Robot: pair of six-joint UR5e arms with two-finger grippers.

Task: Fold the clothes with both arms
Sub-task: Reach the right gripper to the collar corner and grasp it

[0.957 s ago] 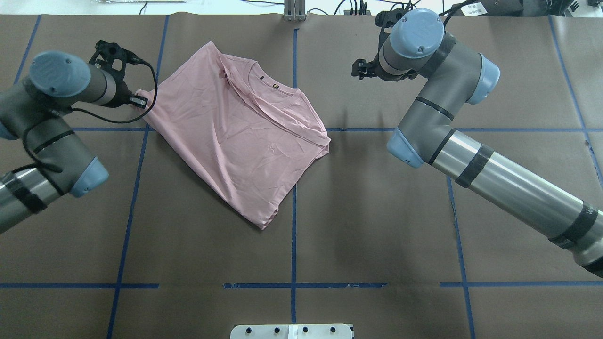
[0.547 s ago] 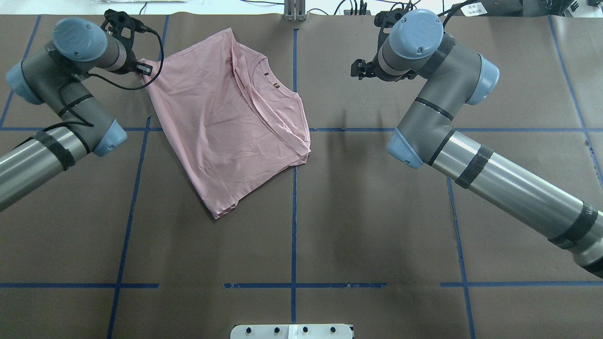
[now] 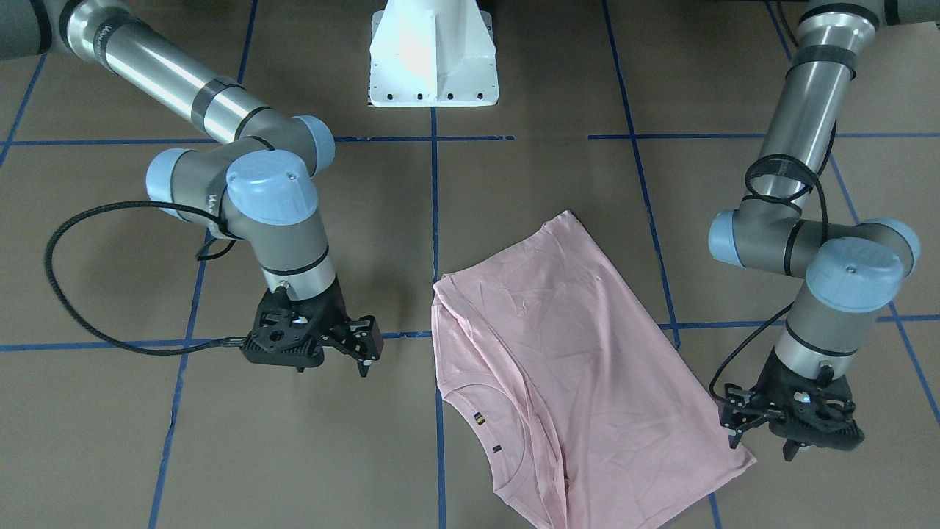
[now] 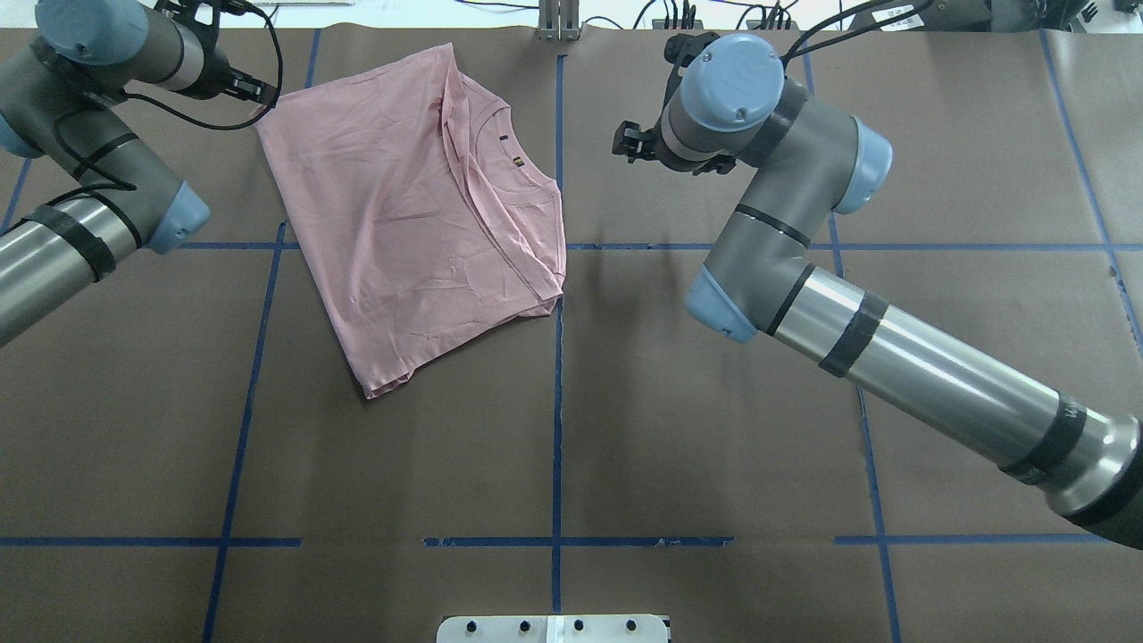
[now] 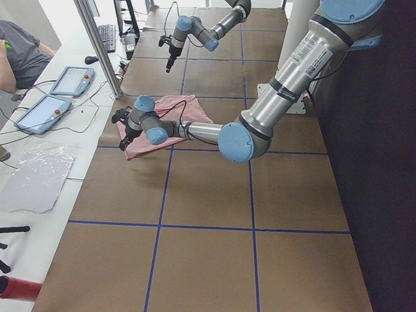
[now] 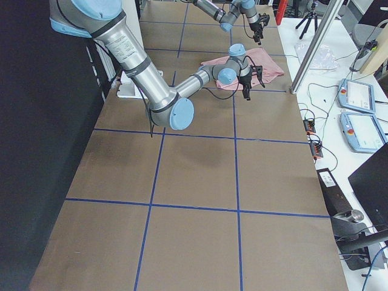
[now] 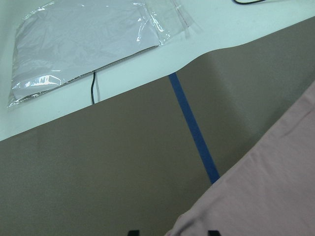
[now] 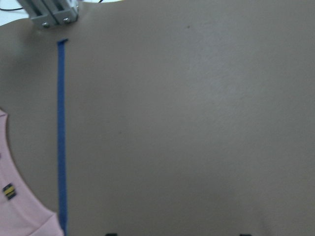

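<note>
The pale pink T-shirt [image 4: 420, 205] lies folded lengthwise on the brown table at the far left-centre, with its collar [image 4: 518, 170] toward the middle line. It also shows in the front-facing view [image 3: 580, 382]. My left gripper [image 4: 254, 89] [image 3: 760, 444] hovers at the shirt's far left corner. In the left wrist view its fingertips stand apart, with the cloth's edge [image 7: 256, 187] between them, so it is open. My right gripper [image 4: 628, 143] [image 3: 358, 351] is open and empty, over bare table just right of the collar. The right wrist view catches the collar's edge [image 8: 19, 206].
Blue tape lines [image 4: 557, 402] grid the table. A white pedestal base [image 3: 433, 59] stands at the robot's side. A metal post [image 4: 558, 22] and a plastic bag [image 7: 83, 44] lie past the far edge. Tablets [image 5: 68, 81] and a person sit on the far side.
My left gripper moved toward the far edge with the shirt's corner; the shirt slid left and turned. My right gripper moved left, nearer the collar.
</note>
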